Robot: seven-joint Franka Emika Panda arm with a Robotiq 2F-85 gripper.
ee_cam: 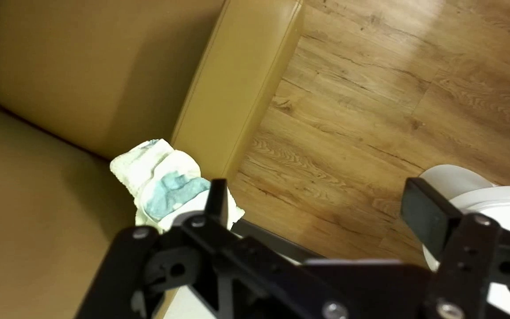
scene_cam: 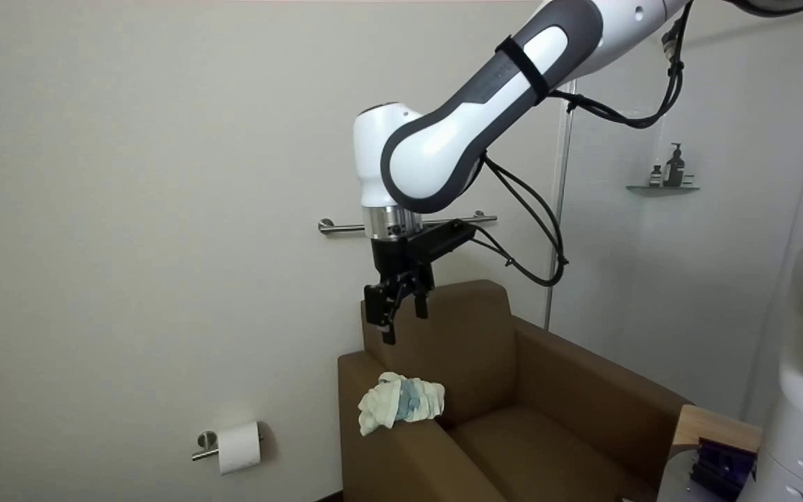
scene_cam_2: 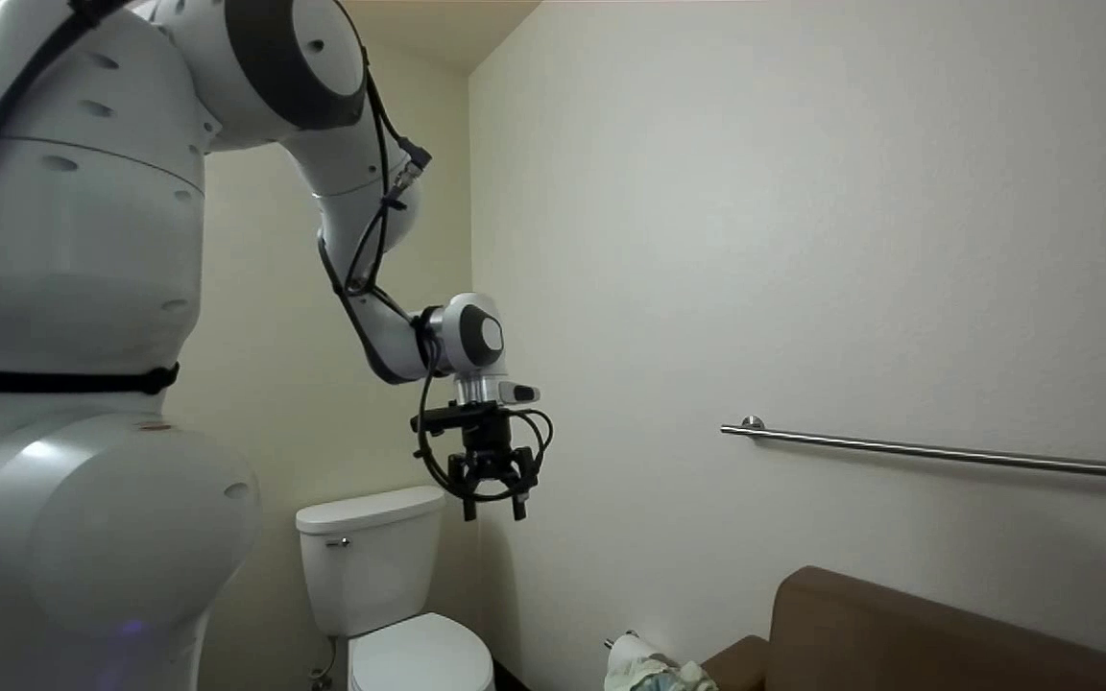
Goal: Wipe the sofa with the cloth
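Observation:
A crumpled white cloth with a blue patch (scene_cam: 401,403) lies on an armrest of the brown sofa (scene_cam: 457,341), near the backrest. In an exterior view the cloth (scene_cam_2: 661,674) shows at the bottom edge, beside the sofa's backrest (scene_cam_2: 908,638). In the wrist view the cloth (ee_cam: 173,188) is left of centre, partly covered by a finger, on the sofa armrest (ee_cam: 237,79). My gripper (scene_cam: 405,328) points down, open and empty, well above the cloth. It also shows open in an exterior view (scene_cam_2: 494,515) and in the wrist view (ee_cam: 316,195), with wood floor between the fingers.
A metal towel bar (scene_cam: 475,220) is on the wall behind the arm. A toilet paper roll (scene_cam: 239,447) hangs near the sofa. A toilet (scene_cam_2: 419,662) stands on the other side of the gripper from the sofa. A wooden-topped surface (scene_cam: 719,427) is beside the robot base.

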